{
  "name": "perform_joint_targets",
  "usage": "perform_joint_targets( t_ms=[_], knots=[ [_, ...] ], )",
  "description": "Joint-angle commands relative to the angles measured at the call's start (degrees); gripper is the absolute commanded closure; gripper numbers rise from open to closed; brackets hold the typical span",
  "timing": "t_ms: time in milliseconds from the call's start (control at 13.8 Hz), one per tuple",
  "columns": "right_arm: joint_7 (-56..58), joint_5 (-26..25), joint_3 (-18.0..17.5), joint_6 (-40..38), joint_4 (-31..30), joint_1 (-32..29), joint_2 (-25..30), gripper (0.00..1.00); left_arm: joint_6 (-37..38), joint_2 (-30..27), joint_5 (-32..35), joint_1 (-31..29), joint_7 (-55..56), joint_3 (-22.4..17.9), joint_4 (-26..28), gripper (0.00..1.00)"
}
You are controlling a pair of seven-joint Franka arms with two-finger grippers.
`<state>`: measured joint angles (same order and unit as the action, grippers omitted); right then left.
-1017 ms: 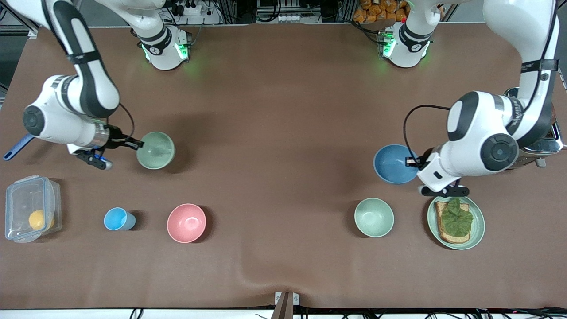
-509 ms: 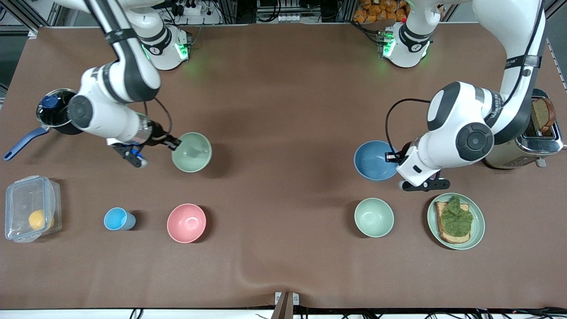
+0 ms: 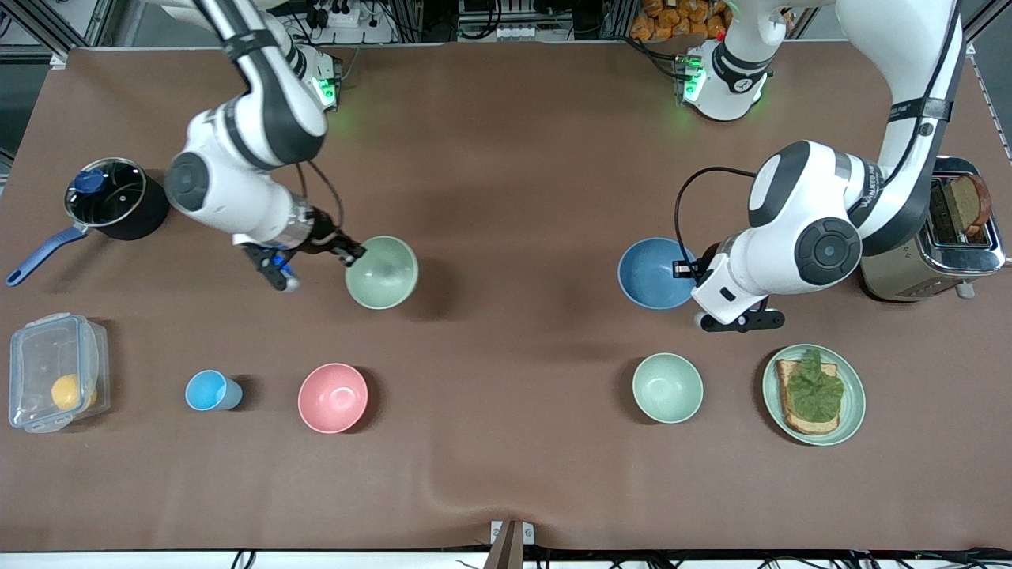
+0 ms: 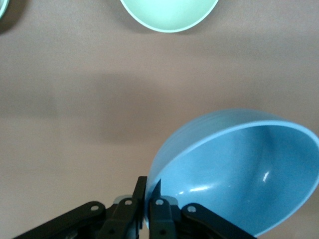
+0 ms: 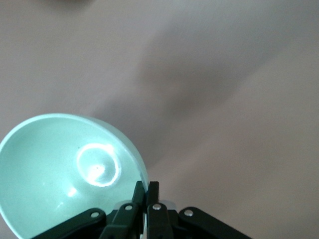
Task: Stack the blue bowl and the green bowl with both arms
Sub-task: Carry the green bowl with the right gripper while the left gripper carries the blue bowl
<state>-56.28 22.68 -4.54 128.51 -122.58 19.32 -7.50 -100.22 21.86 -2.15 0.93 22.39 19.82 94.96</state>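
The blue bowl was held by its rim in the left hand, pinched tight, up over the brown surface toward the left arm's end. The green bowl was held the same way in the right hand, its fingers shut on the rim, over the surface toward the right arm's end. The two bowls were well apart. Another pale green bowl was set on the surface beside a plate with toast.
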Motion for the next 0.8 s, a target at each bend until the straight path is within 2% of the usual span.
perform_joint_targets(
  t_ms=[0,291,581,726],
  knots=[
    [-7.59,1.14,0.58,5.51,0.85,6.06,-2.69,1.00,1.86,-0.51,-1.98,-0.92,0.99,0.40,0.49,1.00],
    [-20.15,0.17,0.93,8.69,7.24,13.97,-9.70,1.00,2.04,-0.24,-2.25,-0.84,1.08,0.31,0.58,1.00],
    [-31.41,-6.50,0.93,10.97,12.44,18.11,-15.94,1.00,1.96,0.37,-2.51,0.56,2.13,0.66,0.67,1.00],
    [-35.89,-8.08,1.20,13.60,14.46,20.75,-19.81,1.00,1.96,0.46,-2.51,1.36,3.27,0.92,0.75,1.00]
  ],
)
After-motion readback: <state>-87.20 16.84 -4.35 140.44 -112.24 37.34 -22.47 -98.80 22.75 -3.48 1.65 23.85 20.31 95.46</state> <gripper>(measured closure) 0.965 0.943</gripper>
